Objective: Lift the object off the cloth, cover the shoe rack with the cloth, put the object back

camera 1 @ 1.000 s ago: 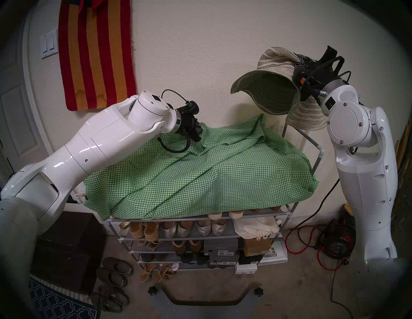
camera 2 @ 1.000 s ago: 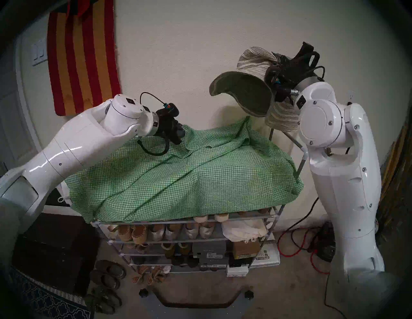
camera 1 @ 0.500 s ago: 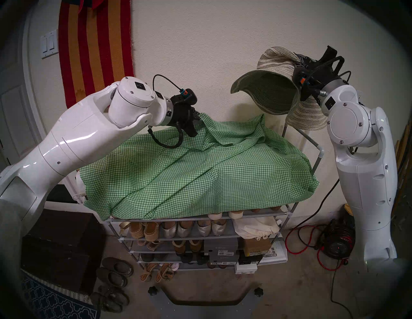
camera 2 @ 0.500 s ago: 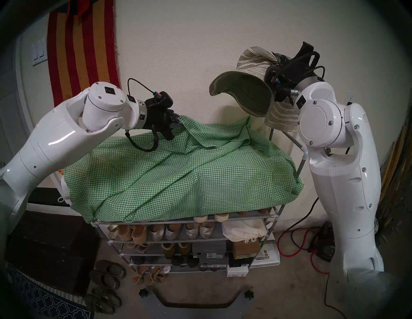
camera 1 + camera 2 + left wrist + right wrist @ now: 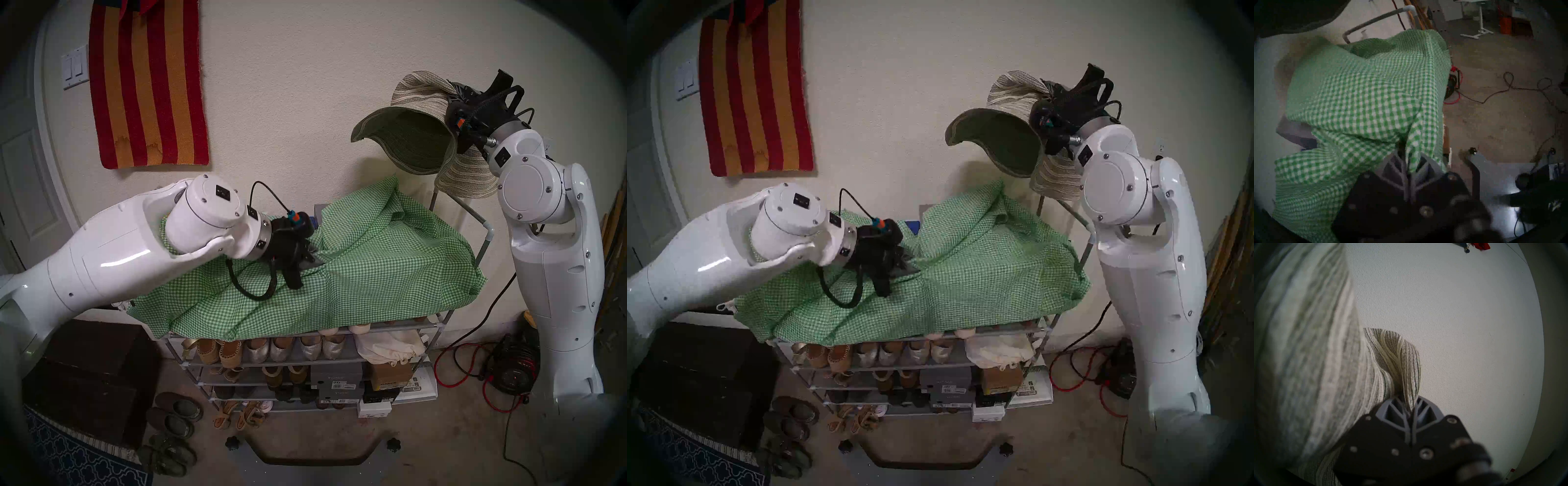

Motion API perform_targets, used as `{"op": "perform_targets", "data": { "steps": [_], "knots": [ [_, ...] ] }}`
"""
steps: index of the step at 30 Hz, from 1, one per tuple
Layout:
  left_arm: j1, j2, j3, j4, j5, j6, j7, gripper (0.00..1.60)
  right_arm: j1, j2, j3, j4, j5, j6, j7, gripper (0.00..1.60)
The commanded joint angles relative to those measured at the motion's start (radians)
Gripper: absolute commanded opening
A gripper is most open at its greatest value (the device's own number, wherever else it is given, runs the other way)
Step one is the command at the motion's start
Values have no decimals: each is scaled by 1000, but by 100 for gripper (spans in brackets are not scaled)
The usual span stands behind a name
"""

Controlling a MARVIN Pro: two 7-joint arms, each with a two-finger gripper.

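The green-and-white check cloth lies bunched over the top of the grey shoe rack; it also shows in the head right view and the left wrist view. My left gripper is shut on a fold of the cloth above the rack's top middle, seen close in the left wrist view. My right gripper is shut on the brim of the woven sun hat and holds it high by the wall, above the rack's right end. The hat's olive underside faces me.
A red-and-orange striped rug hangs on the wall. A dark wooden chest stands left of the rack, with shoes on the floor. Red and black cables lie at the right. The rack's side rail rises near my right arm.
My left gripper, shut on the cloth, rose and then came down and toward me, dragging the cloth's back edge forward and uncovering boxes at the rack's back. The right arm and hat stayed still.
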Motion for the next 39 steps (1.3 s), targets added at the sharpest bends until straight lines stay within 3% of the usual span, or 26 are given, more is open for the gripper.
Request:
{"op": "perform_targets", "data": {
  "steps": [1,13,15,21,25,32,34,39],
  "knots": [
    [-11,111,-89,-37,5,45,55,0,0,0,0,-1,0,0,1,0],
    [-160,244,-259,38,12,40,186,0,-1,-3,2,0,-3,-3,1,0],
    [-154,275,-305,39,9,54,207,0,-1,-3,2,0,-3,-4,1,0],
    [-71,349,-344,-4,-62,121,210,0,-1,-5,3,-1,-5,-5,3,0],
    [-2,389,-248,-88,-93,163,166,0,-1,-6,4,-1,-5,-6,3,0],
    [79,431,-168,-212,-149,178,80,0,-2,-8,5,0,-6,-7,4,0],
    [87,439,-153,-252,-146,187,73,0,-2,-8,5,0,-7,-8,4,0],
    [37,450,-204,-316,-147,204,81,0,-2,-9,6,0,-8,-9,5,0]
  ]
}}
